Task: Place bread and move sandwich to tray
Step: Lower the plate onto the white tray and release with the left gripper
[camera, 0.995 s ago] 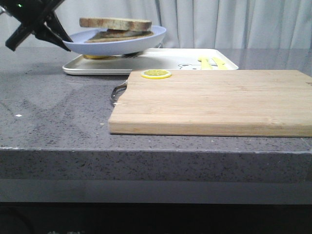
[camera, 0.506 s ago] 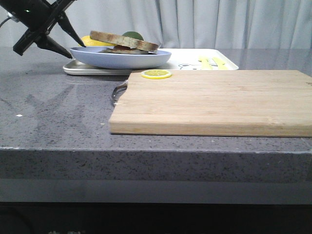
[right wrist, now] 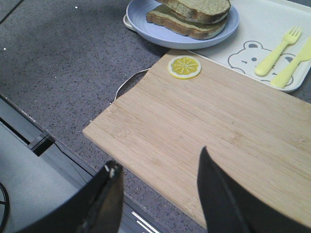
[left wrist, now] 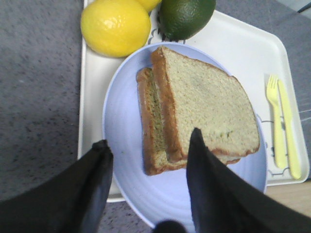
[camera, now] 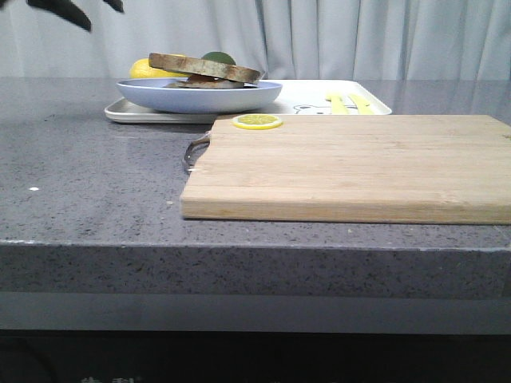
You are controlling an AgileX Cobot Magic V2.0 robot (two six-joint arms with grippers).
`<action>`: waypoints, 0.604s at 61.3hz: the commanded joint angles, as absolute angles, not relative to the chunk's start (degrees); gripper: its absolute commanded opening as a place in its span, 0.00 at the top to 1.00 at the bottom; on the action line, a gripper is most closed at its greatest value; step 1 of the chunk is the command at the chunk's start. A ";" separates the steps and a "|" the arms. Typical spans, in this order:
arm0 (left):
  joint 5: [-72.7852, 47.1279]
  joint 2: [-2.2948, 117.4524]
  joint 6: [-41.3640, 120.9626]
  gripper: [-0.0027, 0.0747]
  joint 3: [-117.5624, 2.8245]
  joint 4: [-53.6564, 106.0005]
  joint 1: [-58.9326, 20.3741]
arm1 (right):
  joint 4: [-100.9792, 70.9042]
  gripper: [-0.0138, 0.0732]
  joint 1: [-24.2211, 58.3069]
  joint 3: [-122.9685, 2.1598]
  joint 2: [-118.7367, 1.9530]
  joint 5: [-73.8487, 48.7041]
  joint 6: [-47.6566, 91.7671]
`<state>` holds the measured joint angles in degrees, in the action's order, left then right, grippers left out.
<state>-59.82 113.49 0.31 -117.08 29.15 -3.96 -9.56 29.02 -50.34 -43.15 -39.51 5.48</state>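
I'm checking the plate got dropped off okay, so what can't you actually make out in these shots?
- Sandwich filling: hidden by the top slice in both wrist views; too small in the front view.
- Left gripper: cut off by the front view's top edge.
- Plate rim nearest the camera: covered by the fingers in the left wrist view.
- Tray: far side cut off in the right wrist view.

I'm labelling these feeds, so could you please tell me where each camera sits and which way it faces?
Front: low at the counter's edge, facing forward over the cutting board to the tray; a bit of the left gripper shows.
Left wrist: above, looking down on the sandwich; open fingers show.
Right wrist: over the board's near corner; open right gripper shows.
Shared: the blue plate.
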 commanded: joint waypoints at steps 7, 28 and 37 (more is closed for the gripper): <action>-59.18 101.79 0.77 0.51 -116.11 15.74 -11.37 | -9.33 0.40 28.76 -51.71 -42.81 -35.87 5.96; -46.34 83.15 0.57 0.51 -95.07 4.54 -25.97 | -9.33 0.40 28.76 -51.71 -42.81 -35.87 5.96; -39.64 74.72 0.57 0.51 -83.36 4.40 -29.69 | -9.33 0.40 28.76 -51.71 -42.81 -35.87 5.96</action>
